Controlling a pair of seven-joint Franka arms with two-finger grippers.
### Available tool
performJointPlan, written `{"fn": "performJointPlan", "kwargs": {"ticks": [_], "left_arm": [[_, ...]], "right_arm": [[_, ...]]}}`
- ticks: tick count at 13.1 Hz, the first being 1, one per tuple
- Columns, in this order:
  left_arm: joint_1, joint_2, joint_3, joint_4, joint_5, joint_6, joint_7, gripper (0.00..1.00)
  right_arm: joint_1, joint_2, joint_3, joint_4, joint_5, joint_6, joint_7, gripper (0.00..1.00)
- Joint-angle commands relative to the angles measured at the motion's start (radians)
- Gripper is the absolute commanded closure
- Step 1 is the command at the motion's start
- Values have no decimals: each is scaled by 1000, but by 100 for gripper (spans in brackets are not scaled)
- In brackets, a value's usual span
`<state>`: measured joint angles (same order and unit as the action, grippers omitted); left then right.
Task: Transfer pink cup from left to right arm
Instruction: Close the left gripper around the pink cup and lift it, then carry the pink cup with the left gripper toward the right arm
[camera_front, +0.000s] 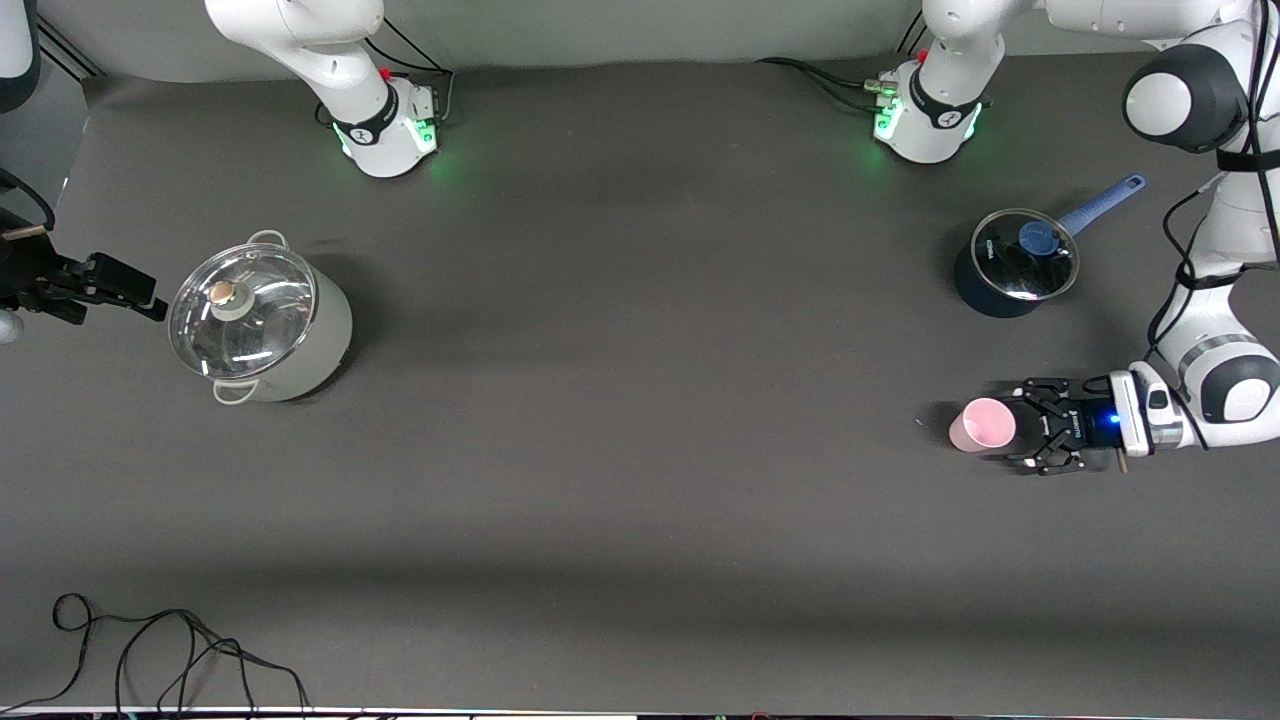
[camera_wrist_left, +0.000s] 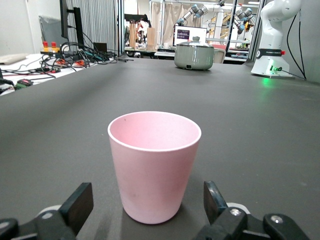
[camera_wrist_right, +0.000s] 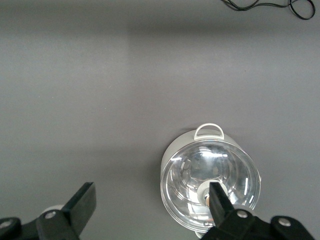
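Cup (camera_wrist_left: 154, 170) base visible between left tool (camera_wrist_left: 145, 207) fingers.

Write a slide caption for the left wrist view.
Left gripper low over the table, fingers open either side of the upright pink cup, not yet gripping.

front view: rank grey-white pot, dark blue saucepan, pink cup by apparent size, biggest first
1. grey-white pot, with its glass lid, clearly largest.
2. dark blue saucepan, smaller body, even counting its blue handle.
3. pink cup, smallest by far.
All stand on the table at similar depth, so nearness barely skews this.
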<state>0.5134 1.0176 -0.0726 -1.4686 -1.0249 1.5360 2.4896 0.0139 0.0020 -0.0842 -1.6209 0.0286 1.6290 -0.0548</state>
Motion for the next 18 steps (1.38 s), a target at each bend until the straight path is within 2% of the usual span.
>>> {"fn": "performJointPlan", "kwargs": {"ticks": [1,5,10,16,17,18], "left_arm": [[-12,16,-13,14,-23,-22,40,1],[-21,27,-33,7,-26,-14,72,1],[-65,59,-33,7,-92,-11,78,1],[-69,79,-33,7,-106,-5,91,3],[-79,84,-35,8,-109,-7,98,15],[-84,82,-35,10,-109,-5,106,51]], "right_arm": [[6,7,-2,13,-18,-3,-16,0],[6,9,-2,15,-16,5,-14,0],[6,9,-2,13,-16,5,-14,0],[6,9,-2,13,-16,5,-14,0],[6,9,-2,13,-16,5,-14,0],[6,7,-2,13,-16,3,-14,0]]}}
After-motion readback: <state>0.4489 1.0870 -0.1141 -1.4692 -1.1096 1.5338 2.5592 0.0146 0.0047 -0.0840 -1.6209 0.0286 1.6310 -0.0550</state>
